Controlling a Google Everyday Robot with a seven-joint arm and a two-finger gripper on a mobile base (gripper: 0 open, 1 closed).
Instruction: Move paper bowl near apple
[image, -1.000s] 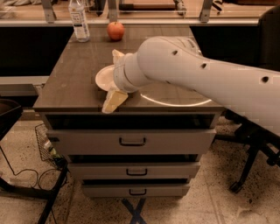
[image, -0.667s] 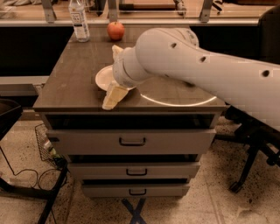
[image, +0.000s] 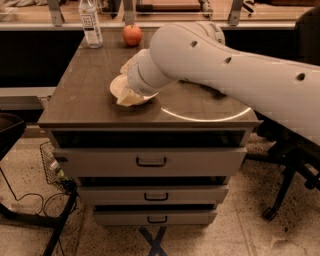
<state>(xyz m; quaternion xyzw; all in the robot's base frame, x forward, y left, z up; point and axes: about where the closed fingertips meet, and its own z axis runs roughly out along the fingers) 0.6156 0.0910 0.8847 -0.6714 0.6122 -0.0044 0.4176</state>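
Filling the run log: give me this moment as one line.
gripper: at bowl | bowl: mid cabinet top | apple: back edge, apart from bowl | task: not done

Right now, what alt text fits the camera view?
The robot's tool is at the near rim of the paper bowl on a dark drawer cabinet; the apple and a clear bottle stand at its far edge.

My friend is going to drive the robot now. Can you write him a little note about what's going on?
Claw: down at the paper bowl, on the front-left part of the cabinet top. Whether it has hold of the bowl is unclear.
Apple: at the far edge, next to a clear bottle, well apart from the bowl.
Done: the claw is at the bowl.
Left: bring the bowl up beside the apple, then let go.
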